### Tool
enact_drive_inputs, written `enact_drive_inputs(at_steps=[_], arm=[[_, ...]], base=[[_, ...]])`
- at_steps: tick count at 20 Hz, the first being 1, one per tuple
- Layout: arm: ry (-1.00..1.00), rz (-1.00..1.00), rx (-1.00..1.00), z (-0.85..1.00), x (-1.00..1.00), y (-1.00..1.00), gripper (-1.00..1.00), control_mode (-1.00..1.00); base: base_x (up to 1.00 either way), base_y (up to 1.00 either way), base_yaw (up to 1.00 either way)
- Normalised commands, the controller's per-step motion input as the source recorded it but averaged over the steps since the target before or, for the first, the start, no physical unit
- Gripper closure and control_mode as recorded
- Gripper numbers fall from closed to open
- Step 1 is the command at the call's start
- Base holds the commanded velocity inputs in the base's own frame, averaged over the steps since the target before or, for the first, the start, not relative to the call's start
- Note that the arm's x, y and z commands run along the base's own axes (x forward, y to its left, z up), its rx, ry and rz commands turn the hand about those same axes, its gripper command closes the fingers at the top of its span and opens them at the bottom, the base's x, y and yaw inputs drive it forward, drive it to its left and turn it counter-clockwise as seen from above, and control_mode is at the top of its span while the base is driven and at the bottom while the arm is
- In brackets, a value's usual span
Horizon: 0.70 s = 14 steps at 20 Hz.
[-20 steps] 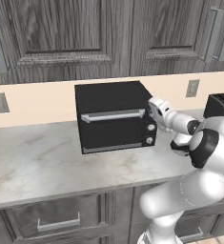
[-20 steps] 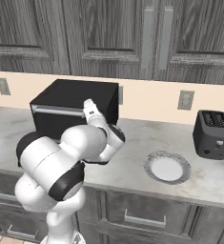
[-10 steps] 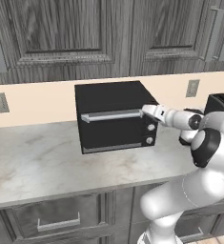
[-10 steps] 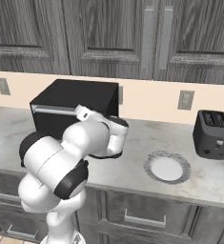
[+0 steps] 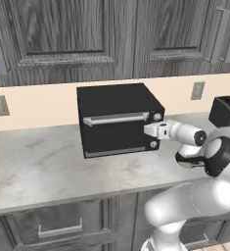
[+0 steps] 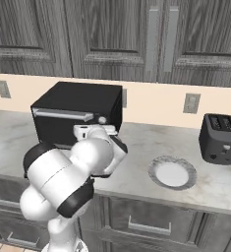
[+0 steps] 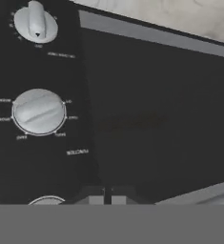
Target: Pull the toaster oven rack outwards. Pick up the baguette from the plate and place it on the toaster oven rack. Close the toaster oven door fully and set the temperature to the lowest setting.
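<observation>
Pressing toaster oven (image 5: 117,122) front; claw (image 7: 107,194) jaws together; holding nothing

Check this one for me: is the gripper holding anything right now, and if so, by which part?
Nothing is held. The gripper is shut and empty, close in front of the closed toaster oven door, beside the knobs.

Toaster oven door (image 5: 117,131) blocks the claw (image 5: 147,130) ahead

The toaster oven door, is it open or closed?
Closed. The toaster oven door stands upright, flat against the toaster oven, silver handle at top.
</observation>
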Motion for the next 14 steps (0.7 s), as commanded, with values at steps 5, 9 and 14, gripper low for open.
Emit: enact_drive_inputs(at_steps=[5,9,14], arm=[[-0.38,0.51,-0.38,-0.18,0.03,-0.46,1.0,-1.0],[-0.35,0.44,-0.3,-0.06,0.06,-0.73,1.0,-1.0],[-0.29,0.29,-0.08,0.0,0.0,-1.0,1.0,-1.0]], base=[[0.0,0.0,0.0],[0.0,0.0,0.0],[0.0,0.0,0.0]])
